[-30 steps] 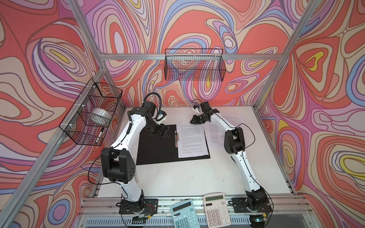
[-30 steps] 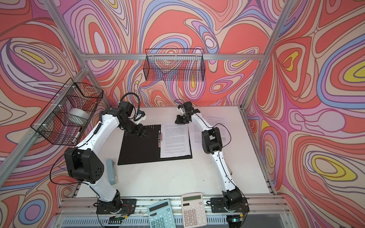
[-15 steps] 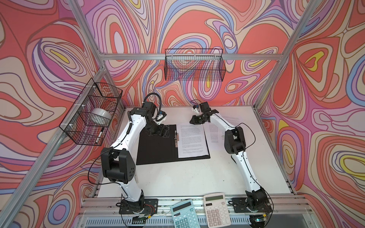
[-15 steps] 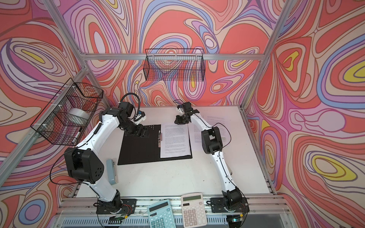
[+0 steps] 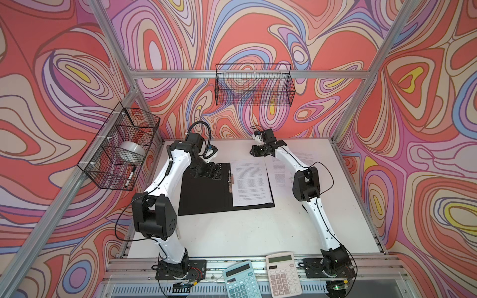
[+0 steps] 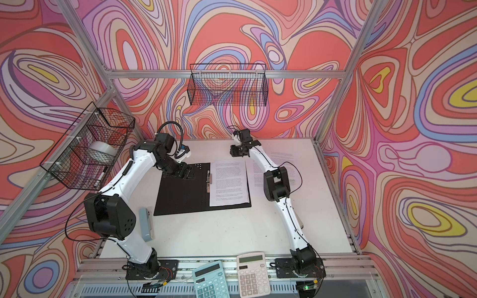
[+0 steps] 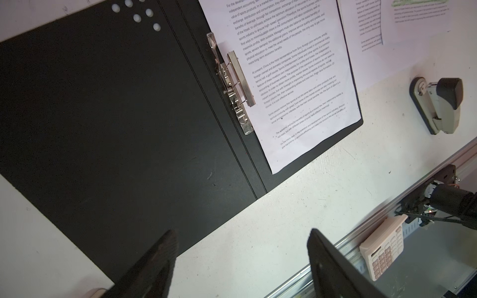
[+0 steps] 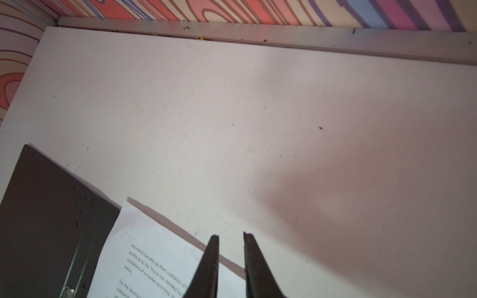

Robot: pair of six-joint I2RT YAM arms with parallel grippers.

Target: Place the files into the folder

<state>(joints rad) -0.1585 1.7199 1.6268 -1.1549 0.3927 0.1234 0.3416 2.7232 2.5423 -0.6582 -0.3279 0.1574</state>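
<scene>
folder (image 5: 206,198) lies open mid-frame, one sheet (image 5: 250,183) on its right half. left jaws gape wide, empty; right jaws barely apart, holding nothing.

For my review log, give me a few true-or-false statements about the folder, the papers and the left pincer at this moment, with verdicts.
1. The folder lies open. True.
2. A printed sheet lies on the folder's right half. True.
3. The left pincer grips a sheet. False: it is open and empty, above the folder's black left half.
4. Every sheet is in the folder. False: other sheets lie on the table, right of it.
</scene>
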